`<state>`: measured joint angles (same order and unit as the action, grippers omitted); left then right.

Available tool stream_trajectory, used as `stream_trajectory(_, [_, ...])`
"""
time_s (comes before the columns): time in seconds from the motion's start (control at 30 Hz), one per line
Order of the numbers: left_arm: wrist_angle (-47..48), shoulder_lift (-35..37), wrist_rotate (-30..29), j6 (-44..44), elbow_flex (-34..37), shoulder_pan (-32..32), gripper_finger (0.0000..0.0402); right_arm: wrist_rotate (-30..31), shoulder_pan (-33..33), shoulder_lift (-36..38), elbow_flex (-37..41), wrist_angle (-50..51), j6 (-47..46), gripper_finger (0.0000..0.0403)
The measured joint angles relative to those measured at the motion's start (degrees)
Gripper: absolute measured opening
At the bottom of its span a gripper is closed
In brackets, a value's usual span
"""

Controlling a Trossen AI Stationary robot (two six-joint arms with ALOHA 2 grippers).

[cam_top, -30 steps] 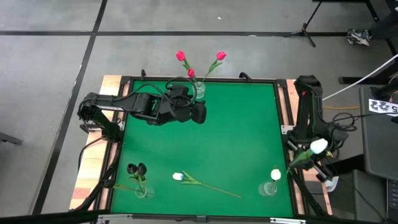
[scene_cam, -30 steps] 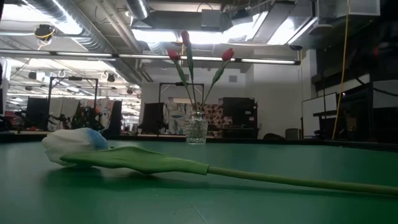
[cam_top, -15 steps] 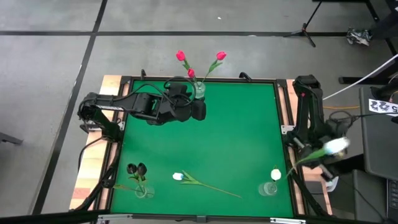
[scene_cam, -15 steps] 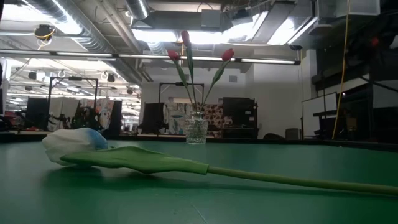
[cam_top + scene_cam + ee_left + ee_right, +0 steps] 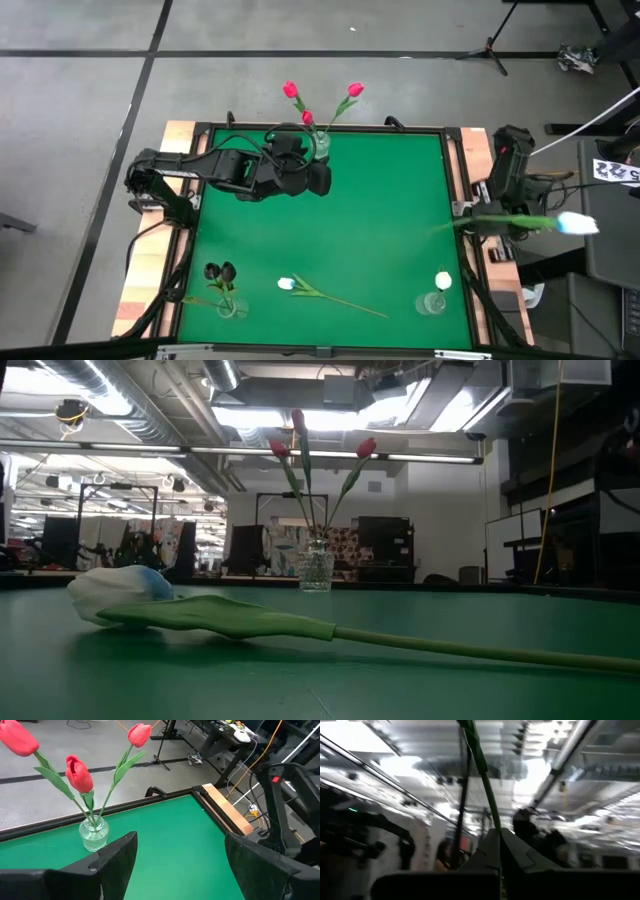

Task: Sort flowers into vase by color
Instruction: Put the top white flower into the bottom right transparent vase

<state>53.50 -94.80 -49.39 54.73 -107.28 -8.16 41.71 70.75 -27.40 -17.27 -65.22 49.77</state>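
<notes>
Near to far, as laid out in the overhead frame

Bottom edge of the green table (image 5: 380, 220): three items are seen. Bottom left, a small glass vase (image 5: 230, 306) is holding two near-black tulips (image 5: 219, 271). Centre bottom, a white tulip (image 5: 287, 284) is lying flat on the mat, its stem running toward lower right; in the table-level view the same flower fills the foreground, head at left. Bottom right, a second glass vase (image 5: 431, 303) is holding one white tulip (image 5: 443, 281)

Right edge, mid height: the right gripper (image 5: 478, 223) is clenched on the green stem of another white tulip (image 5: 577, 224); the flower is held roughly horizontal, its head out past the table's right edge, the stem tip pointing in over the mat. In the right wrist view the stem (image 5: 482, 775) is seen pinched between the closed fingers, rising to the frame top

Upper left of the mat: the left gripper (image 5: 318, 179) is released, its fingers spread wide, nothing between them. It is parked well above the level of the red vase, not touching it

Top edge, centre: a third glass vase (image 5: 320, 146) is holding three pink-red tulips (image 5: 291, 90), heads fanned out beyond the table's top edge. In the left wrist view this vase (image 5: 93, 833) is seen beyond the open fingers (image 5: 116, 854), upright
</notes>
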Motion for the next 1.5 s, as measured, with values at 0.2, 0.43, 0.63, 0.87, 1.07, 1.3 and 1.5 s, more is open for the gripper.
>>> stream_trajectory(0.2, [0.12, 0.02, 0.00, -1.27, 0.00, -0.11, 0.0294, 1.06, -0.56, 17.28, -9.00, 45.78, -18.10, 0.0000])
stream_trajectory(0.43, [0.28, 0.02, 0.02, -1.12, 0.00, -0.11, 0.0294, -7.47, -0.67, 26.93, -16.05, 76.16, -48.75, 0.0000])
stream_trajectory(0.63, [0.32, 0.02, 0.04, 0.61, 0.00, -0.11, 0.0294, -9.29, -0.66, 25.57, -9.73, 75.27, -58.17, 0.0000])
stream_trajectory(0.87, [0.32, 0.02, 0.04, 2.03, 0.02, -0.11, 0.0294, -12.80, -0.65, 25.23, -0.96, 61.90, -61.50, 0.0000])
stream_trajectory(1.07, [0.32, 0.02, 0.04, 2.15, 0.02, -0.11, 0.0294, -12.85, -0.65, 23.51, 3.63, 52.52, -60.72, 0.0000])
stream_trajectory(1.3, [0.32, 0.04, 0.04, 2.28, 0.02, -0.11, 0.0294, -11.75, -0.65, 17.68, 4.02, 48.85, -59.92, 0.0000])
stream_trajectory(1.5, [0.32, 0.04, -0.40, 2.35, 0.02, -0.07, 0.0294, -11.77, -0.65, 8.28, 4.02, 41.35, -57.38, 0.0000])
